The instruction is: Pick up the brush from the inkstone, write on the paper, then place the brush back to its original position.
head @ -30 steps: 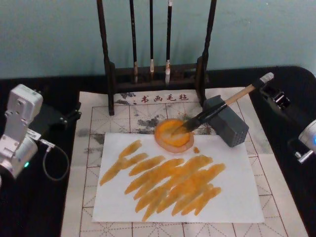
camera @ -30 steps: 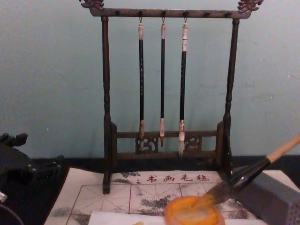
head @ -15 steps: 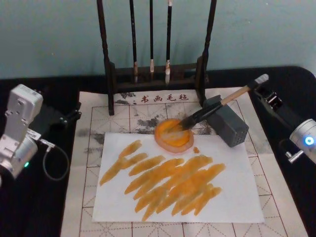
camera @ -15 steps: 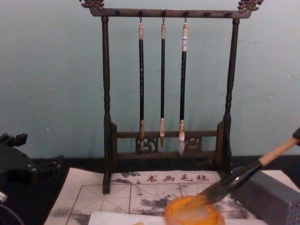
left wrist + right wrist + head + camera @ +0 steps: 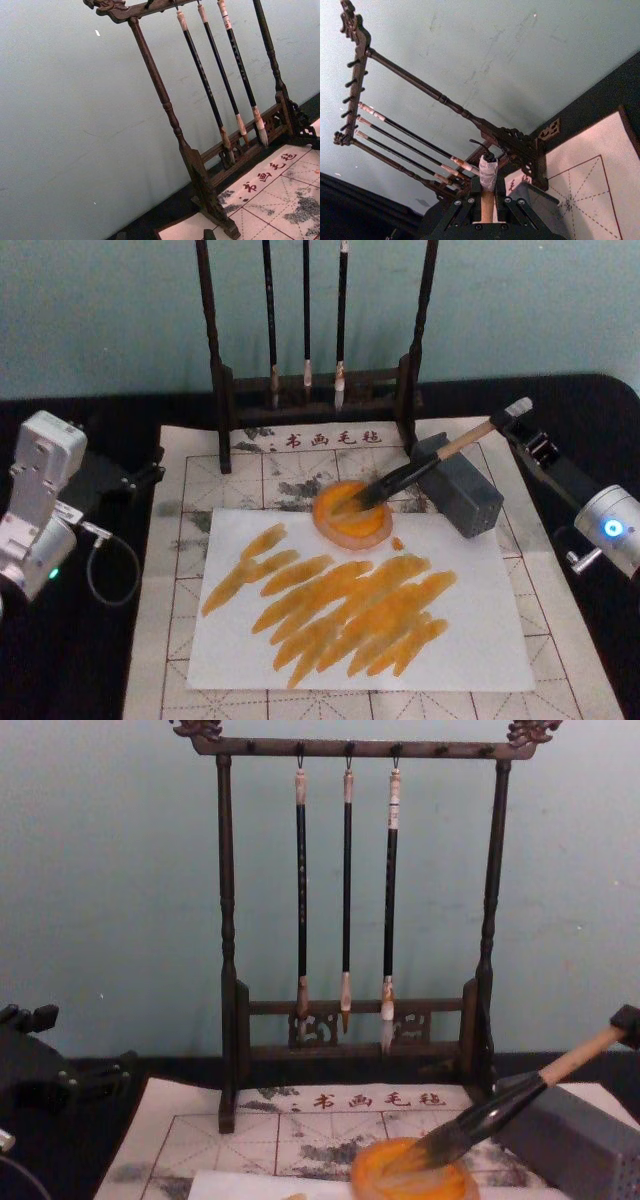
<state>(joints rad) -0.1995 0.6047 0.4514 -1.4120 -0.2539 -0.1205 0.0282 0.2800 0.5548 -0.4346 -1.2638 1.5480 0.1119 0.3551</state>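
Placing back looks like the step in hand: the white sheet of paper (image 5: 480, 640) is covered with orange strokes, and the large brush with pale wood handle and black lower part (image 5: 400, 478) lies with its dark tuft inside the small round orange inkstone dish (image 5: 352, 537), at the far edge of the paper. The handle slopes up to the right across the top corner of the grey rectangular block (image 5: 470, 502); whether it already presses on the block is not sure.

The right pincer (image 5: 515, 415) is narrow, closed on the upper end of the handle, which sits between its two fingers in the right wrist view. The left pincer (image 5: 148, 472) is parked at the left of the table, well apart; it is wide open.

To do this well, the right pincer should probably lower the handle until the block carries it, then open slowly and evenly so the round handle does not roll and pull the wet tuft out of the dish. It should then draw back along the line of the handle, away from the dark wooden brush rack (image 5: 415, 390) near it.
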